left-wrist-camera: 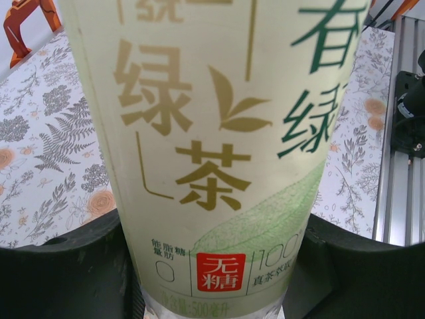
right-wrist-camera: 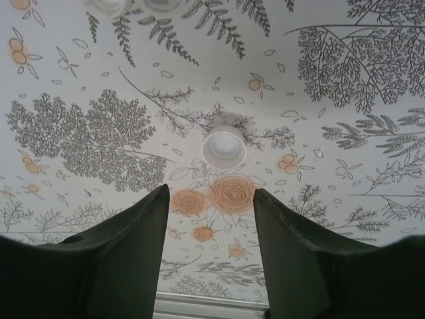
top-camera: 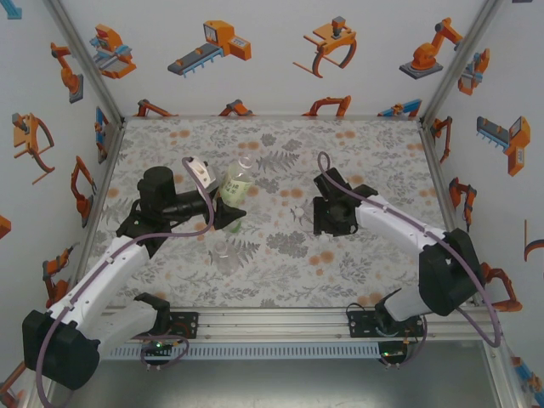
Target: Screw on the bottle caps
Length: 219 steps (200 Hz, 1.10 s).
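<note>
Over on the left half of the table point(top-camera: 365, 153), the left end effector point(top-camera: 233, 209) is clamped around the lower part of the bottle point(top-camera: 237, 185) and holds it roughly upright. We can't tell if the base touches the table. Well apart from it, the right end effector point(right-wrist-camera: 210, 193) hangs low with its fingers apart and nothing between them. A cap point(right-wrist-camera: 224, 147) lies on the table just ahead of the tips, open side down as far as we can tell.

So we'd call this the cap pickup step: bottle's ready, cap isn't grabbed yet. Next move, we reckon, is a short nudge forward and down so the fingers straddle the cap. Then a squeeze on something tiny that could easily skid.

Views-wise, the right wrist gives us the cap-to-finger line-up, which from above is hidden under the arm. Left wrist gives the label and the grip up close, and the top view gives the gap between the arms.
</note>
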### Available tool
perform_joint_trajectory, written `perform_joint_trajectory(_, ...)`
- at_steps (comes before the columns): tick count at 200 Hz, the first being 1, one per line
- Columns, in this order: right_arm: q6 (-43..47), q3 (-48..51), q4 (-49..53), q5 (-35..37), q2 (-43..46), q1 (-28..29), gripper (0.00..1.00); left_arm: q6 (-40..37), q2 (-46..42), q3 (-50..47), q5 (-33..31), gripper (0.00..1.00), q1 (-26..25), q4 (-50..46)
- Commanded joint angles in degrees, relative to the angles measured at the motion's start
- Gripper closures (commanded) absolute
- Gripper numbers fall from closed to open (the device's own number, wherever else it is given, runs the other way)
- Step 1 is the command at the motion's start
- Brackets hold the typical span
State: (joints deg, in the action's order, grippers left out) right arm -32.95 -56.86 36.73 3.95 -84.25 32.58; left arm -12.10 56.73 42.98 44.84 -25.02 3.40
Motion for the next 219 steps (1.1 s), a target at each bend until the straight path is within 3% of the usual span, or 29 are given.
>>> perform_joint_trajectory(1, 1.12, -2.30, -0.75, 0.54, -1.56, -0.83, 0.49, -0.04, -0.61, 1.84, 1.20, 1.00, 0.43, 0.04)
perform_joint_trajectory(92, 4.19, -10.65, -4.40, -1.50, -11.05, -4.01, 0.50, -0.56, -0.80, 2.19, 0.91, 1.00, 0.48, -1.16)
perform_joint_trajectory(129, 5.20, -13.14, -1.48, -1.67, -12.87, -4.25, 0.52, -0.63, -0.74, 2.28, 0.99, 1.00, 0.41, -1.29)
perform_joint_trajectory(219, 3.25, -6.78, -3.11, -3.41, -10.67, -4.20, 0.52, -0.47, -0.67, 2.47, 1.14, 1.00, 0.44, -1.47)
